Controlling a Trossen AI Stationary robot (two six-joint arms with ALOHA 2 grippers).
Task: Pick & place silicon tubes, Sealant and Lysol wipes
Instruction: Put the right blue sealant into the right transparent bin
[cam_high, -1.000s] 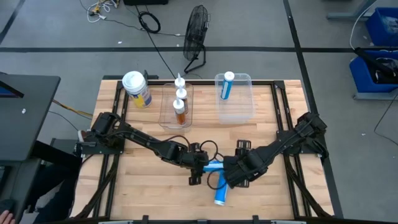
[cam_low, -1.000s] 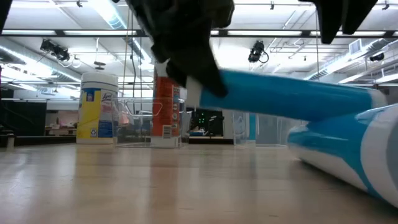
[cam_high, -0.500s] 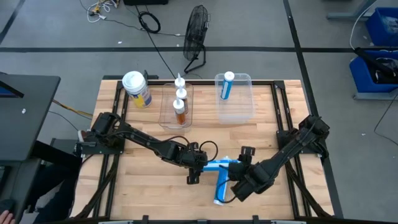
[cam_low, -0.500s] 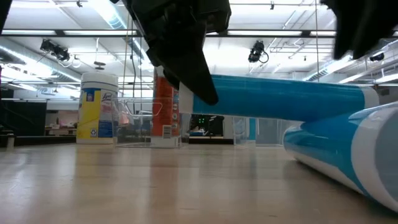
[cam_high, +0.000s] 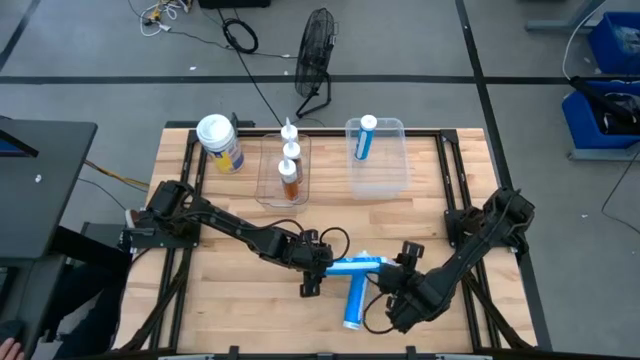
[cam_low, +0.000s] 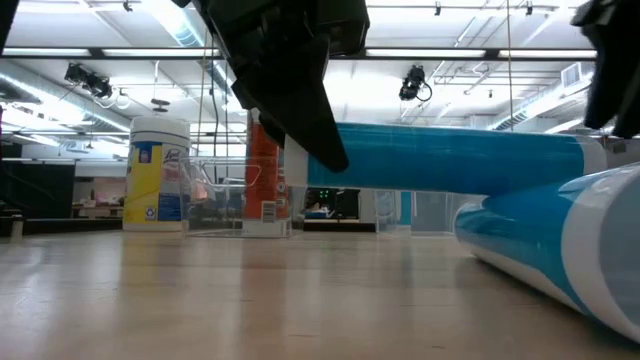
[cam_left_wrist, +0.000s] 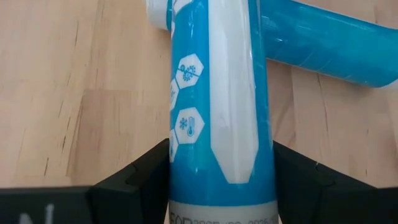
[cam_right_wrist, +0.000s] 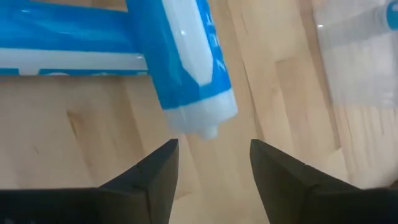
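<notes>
A: What's in the bins?
B: Left clear bin (cam_high: 283, 170) holds sealant tubes (cam_high: 290, 172); right bin (cam_high: 378, 157) one blue tube (cam_high: 365, 137). Lysol wipes (cam_high: 220, 143) stand beside, on the table (cam_high: 215, 305).
A: End effectors?
B: Left end effector (cam_high: 325, 267) grasps a blue silicone tube (cam_high: 357, 264); right end effector (cam_high: 392, 293) released, empty.

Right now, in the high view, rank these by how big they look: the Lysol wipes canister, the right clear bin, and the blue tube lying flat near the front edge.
Largest to smallest:
1. Right clear bin
2. Lysol wipes canister
3. Flat blue tube. The canister looks fatter and the tube longer, and the canister stands farther from the overhead camera.
</notes>
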